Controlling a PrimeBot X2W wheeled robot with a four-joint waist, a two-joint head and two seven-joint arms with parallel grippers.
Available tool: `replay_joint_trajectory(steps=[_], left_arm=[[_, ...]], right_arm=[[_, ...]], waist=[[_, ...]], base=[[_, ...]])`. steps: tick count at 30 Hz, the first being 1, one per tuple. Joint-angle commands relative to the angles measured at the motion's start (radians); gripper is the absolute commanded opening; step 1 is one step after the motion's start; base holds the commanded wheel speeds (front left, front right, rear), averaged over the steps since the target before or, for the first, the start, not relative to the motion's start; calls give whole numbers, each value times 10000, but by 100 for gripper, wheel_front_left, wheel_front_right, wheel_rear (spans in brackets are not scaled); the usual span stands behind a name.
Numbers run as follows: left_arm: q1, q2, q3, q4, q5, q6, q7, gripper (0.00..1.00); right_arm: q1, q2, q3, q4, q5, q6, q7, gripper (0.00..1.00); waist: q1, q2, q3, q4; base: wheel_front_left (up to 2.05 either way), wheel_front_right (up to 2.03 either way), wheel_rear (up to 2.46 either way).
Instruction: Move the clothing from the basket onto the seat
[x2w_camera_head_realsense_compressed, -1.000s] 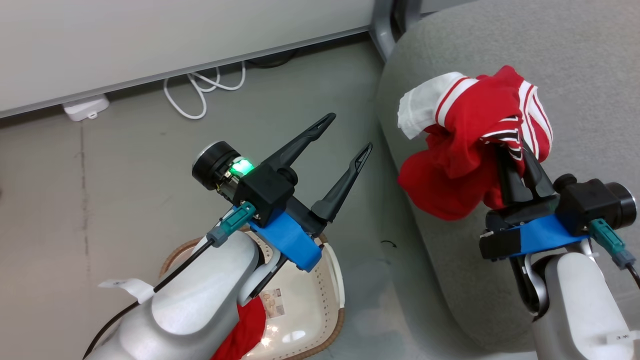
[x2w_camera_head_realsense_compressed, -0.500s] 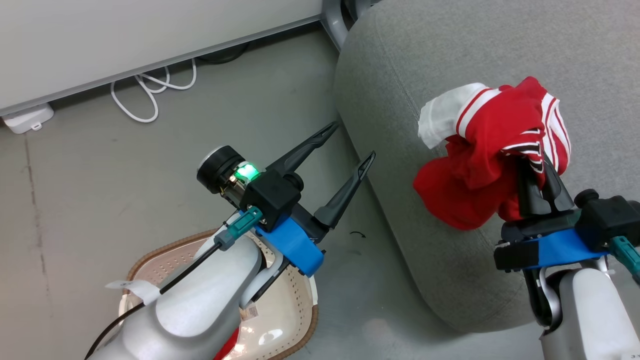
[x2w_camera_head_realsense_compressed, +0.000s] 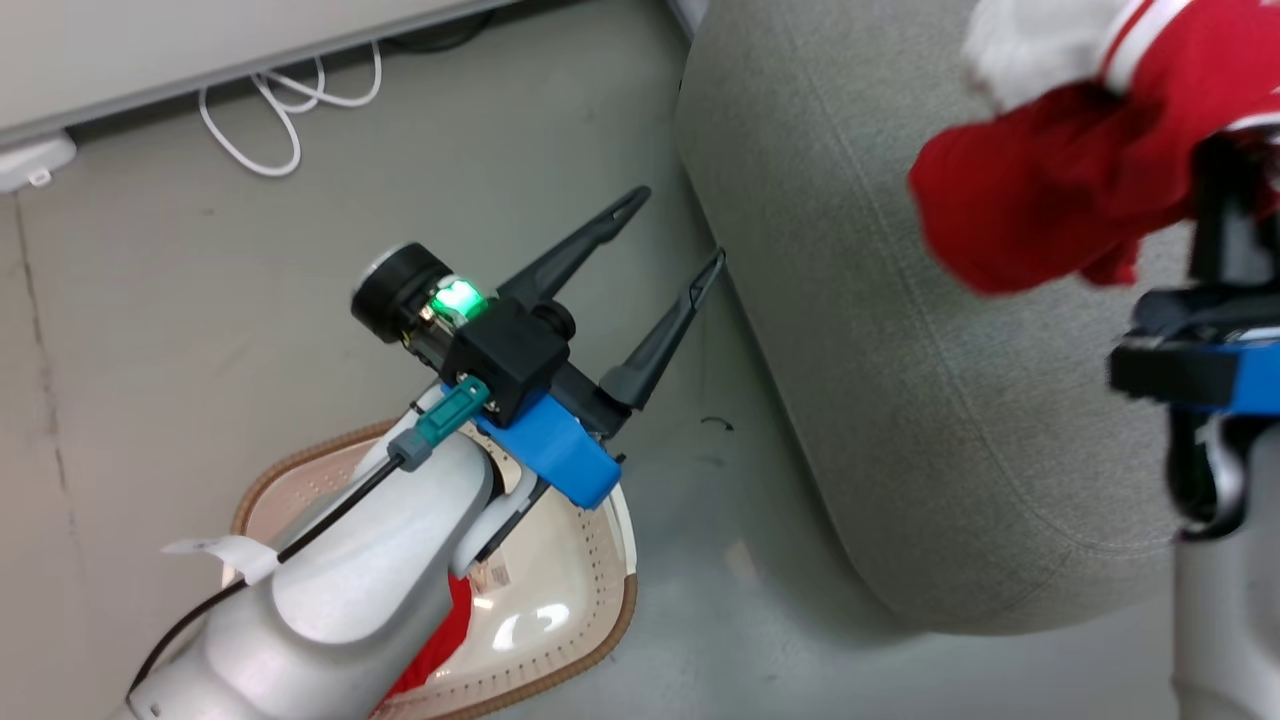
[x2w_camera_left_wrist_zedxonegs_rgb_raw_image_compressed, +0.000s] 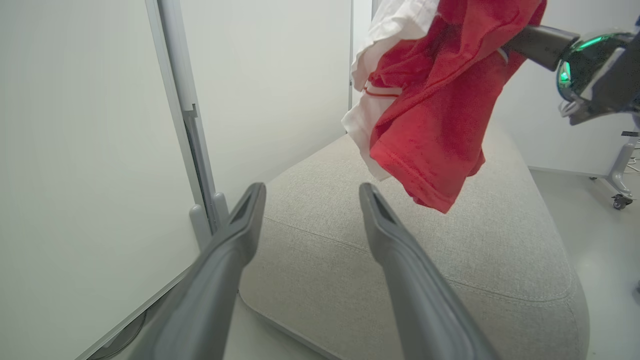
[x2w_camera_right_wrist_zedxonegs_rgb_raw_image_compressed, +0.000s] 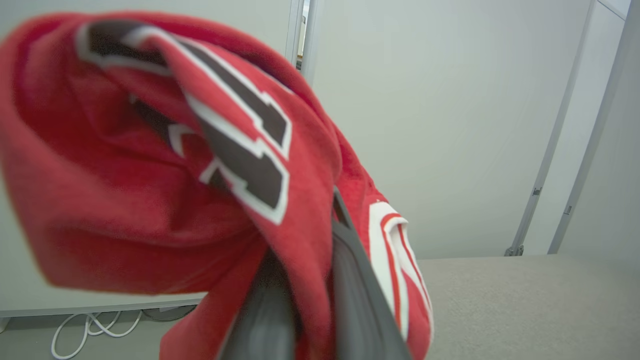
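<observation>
Right gripper (x2w_camera_head_realsense_compressed: 1228, 200) sits at the upper right of the head view, closed on the red jersey (x2w_camera_head_realsense_compressed: 1050, 210). In the right wrist view the two dark fingers (x2w_camera_right_wrist_zedxonegs_rgb_raw_image_compressed: 355, 295) come up from the bottom edge close together with the cloth bunched between and over them, and the black-and-white numbers show on the upper left of that frame. White stripe trim runs down beside the fingers.

In the left wrist view the jersey hangs at the top centre, over the grey seat (x2w_camera_left_wrist_zedxonegs_rgb_raw_image_compressed: 400, 270). Its lower hem looks clear of the cushion there, dangling rather than lying on it. In the head view the seat fills the right half of the frame.

Left gripper (x2w_camera_head_realsense_compressed: 680, 225) is in the middle of the head view, fingers spread wide with nothing between them, pointing toward the edge of the seat and hovering over the grey floor (x2w_camera_head_realsense_compressed: 200, 300).

The basket (x2w_camera_head_realsense_compressed: 630, 600) is at the bottom left of the head view on the floor, mostly hidden under the pale left forearm. A bit of a second red garment (x2w_camera_head_realsense_compressed: 440, 640) peeks out inside it.

A white cable (x2w_camera_head_realsense_compressed: 270, 100) loops on the floor at the upper left.
</observation>
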Motion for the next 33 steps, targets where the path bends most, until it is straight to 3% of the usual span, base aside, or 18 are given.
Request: replay_joint_trajectory(steps=[1,7,17,25,33], left_arm=[[-276,148,100,-137,100,62,6,100],[-760,461,227,-519,240,82,120,100],[-1364,851,244,-1090,478,17,355,100],[-1644,1070,210,-1423,633,47,481,100],[-1694,1238,136,-1586,675,85,556,100]], right_arm=[[-586,-207,-367,-189,10,5,-38,0],[-2192,-680,-1400,-368,-47,5,-38,0],[-4073,-1634,-2439,440,-172,3,-38,0],[-4830,-2212,-3168,2477,-280,3,-38,0],[-5282,-2329,-3426,5215,-179,3,-37,0]], waist=[[0,0,552,177],[0,0,1667,451],[0,0,3195,767],[0,0,4079,864],[0,0,4493,869]], base=[[0,0,0],[0,0,0],[0,0,0],[0,0,0],[0,0,0]])
